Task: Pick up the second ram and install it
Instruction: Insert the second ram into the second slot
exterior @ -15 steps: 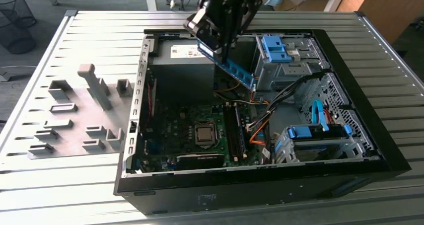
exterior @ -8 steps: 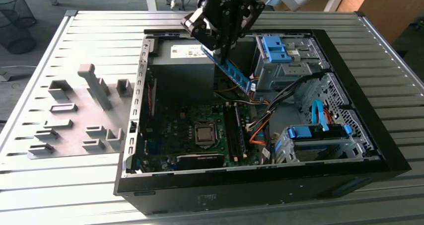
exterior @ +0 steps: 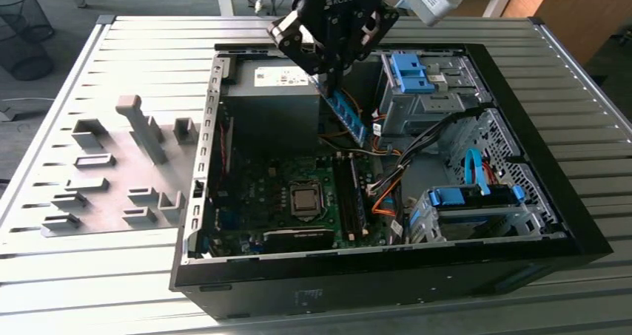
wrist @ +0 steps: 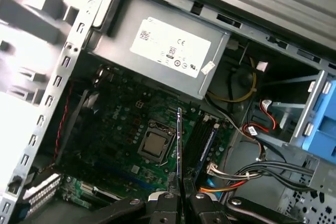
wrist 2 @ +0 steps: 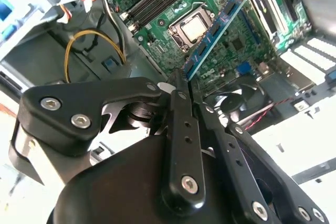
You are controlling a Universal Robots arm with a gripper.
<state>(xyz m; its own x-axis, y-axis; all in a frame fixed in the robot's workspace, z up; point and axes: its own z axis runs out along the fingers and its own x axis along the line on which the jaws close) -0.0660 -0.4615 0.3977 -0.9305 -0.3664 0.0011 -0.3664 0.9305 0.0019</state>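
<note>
While I watch the exterior view, my tool (exterior: 334,75) hangs over the open computer case (exterior: 553,202), pinched tight on the second ram (exterior: 345,113). The stick hangs down from the tool, tilted a little, with its long side pointing down toward the green board (exterior: 277,202) on the floor of the case. It is up in the air and touches nothing else. The dark slots (exterior: 348,194) for it lie lower down, nearer the camera, beside the square chip (exterior: 305,200). The case lies on a grey ribbed bench (exterior: 148,54), and grey holder blocks (exterior: 118,172) sit on the exterior view's left. In the second wrist view, I see the tool's fingers (wrist 2: 181,108) squeezed on one end of the second ram (wrist 2: 215,32), which sticks straight out from them over the green board (wrist 2: 173,40) and past the square chip (wrist 2: 193,27). In the first wrist view, the second ram (wrist: 179,145) shows edge-on as a thin line coming out of the closed tool (wrist: 181,195), just beside the slots (wrist: 202,140), with bunches of wires (wrist: 241,171) close by. I think the room to move is tight there.
</note>
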